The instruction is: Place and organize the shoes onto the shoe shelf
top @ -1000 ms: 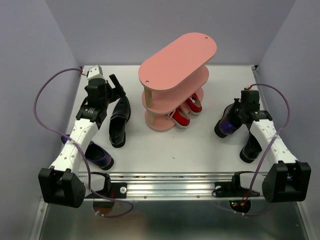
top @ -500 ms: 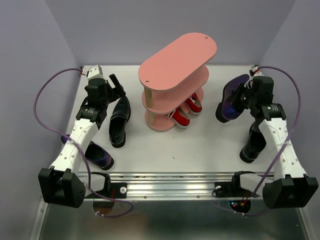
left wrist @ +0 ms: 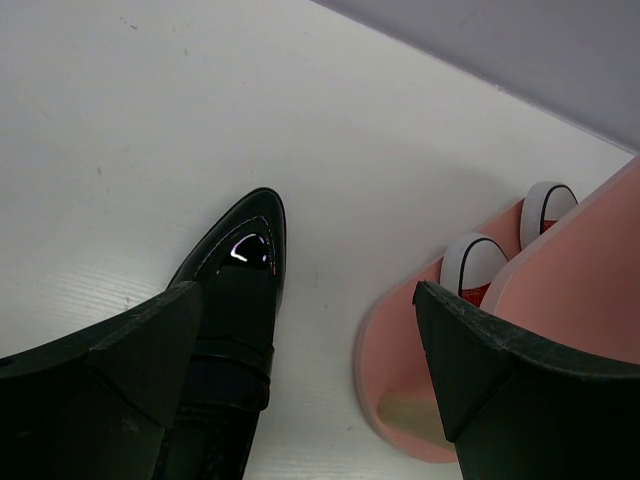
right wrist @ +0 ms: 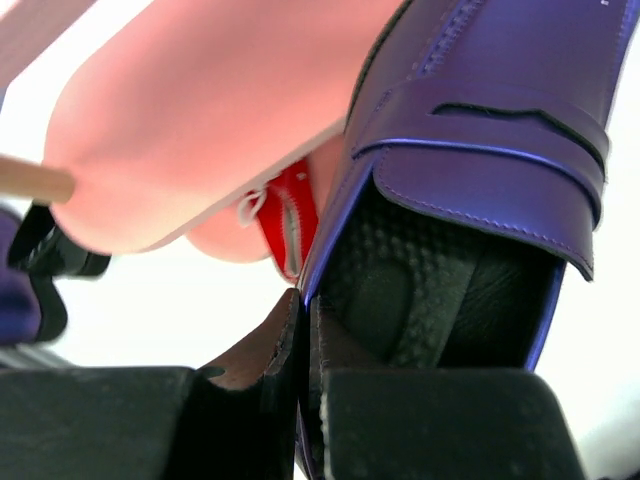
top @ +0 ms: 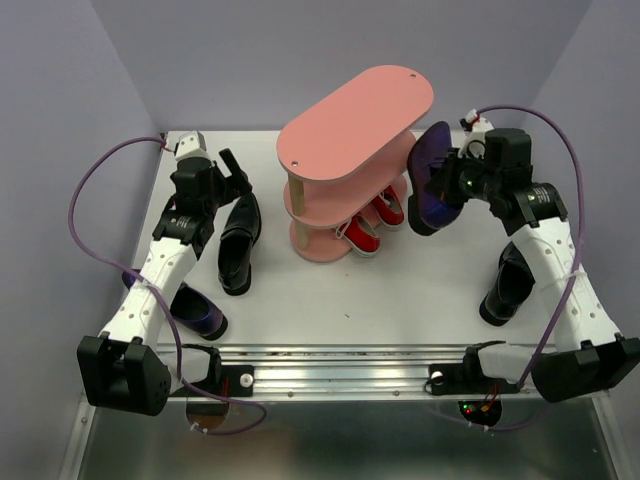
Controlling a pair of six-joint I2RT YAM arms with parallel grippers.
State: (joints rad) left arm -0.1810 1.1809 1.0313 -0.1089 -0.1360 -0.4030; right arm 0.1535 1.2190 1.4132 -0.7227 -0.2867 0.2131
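My right gripper (right wrist: pixel 303 340) pinches the purple shoe (top: pixel 428 185) by its rim, aloft just right of the shelf (top: pixel 350 115). I should level it sole down, then ease it onto the middle tier.

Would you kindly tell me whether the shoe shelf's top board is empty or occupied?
Empty: the top board is bare pink from above; the red sneakers sit on the bottom board.

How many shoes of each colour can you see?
Red shoes: 2
Purple shoes: 2
Black shoes: 2
Total: 6
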